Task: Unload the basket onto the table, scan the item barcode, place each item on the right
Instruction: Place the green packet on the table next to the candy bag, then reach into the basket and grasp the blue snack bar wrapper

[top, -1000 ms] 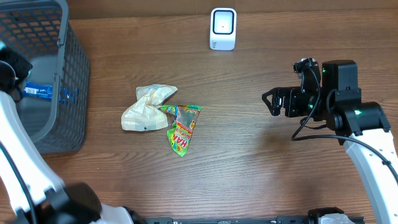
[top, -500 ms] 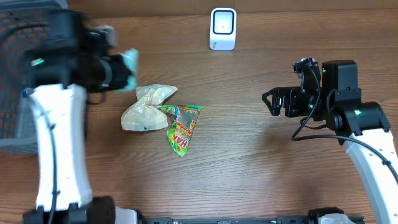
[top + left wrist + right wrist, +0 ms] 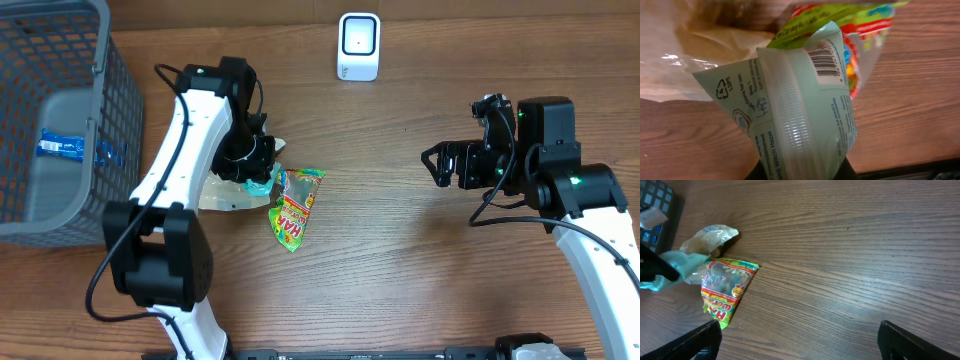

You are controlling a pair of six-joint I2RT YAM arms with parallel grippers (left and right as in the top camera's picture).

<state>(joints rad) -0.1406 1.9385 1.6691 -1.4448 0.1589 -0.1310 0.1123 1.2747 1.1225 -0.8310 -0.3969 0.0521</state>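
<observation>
Since the pale green packet (image 3: 800, 115) is pinched by its lower end in the left gripper (image 3: 250, 162), whose jaws are nearly together on it, the step in hand looks like the set-down on the table rather than the pick. The packet hangs low over the table (image 3: 400, 270), right above a beige packet (image 3: 213, 195) and beside a bright candy bag (image 3: 291, 210); whether it touches them I cannot tell. Its barcode (image 3: 822, 62) is printed near the top edge, next to the back seam, and faces the wrist camera.

The scanner (image 3: 358, 45) stands at the far edge of the table, well apart from the packet. By my reading, the next move calls for letting go of the packet on the table by the other two goods and going back to the basket.

A grey basket (image 3: 112, 120) sits at the left. The right gripper (image 3: 437, 165) hangs with jaws wide and nothing between them, well off to the right.
</observation>
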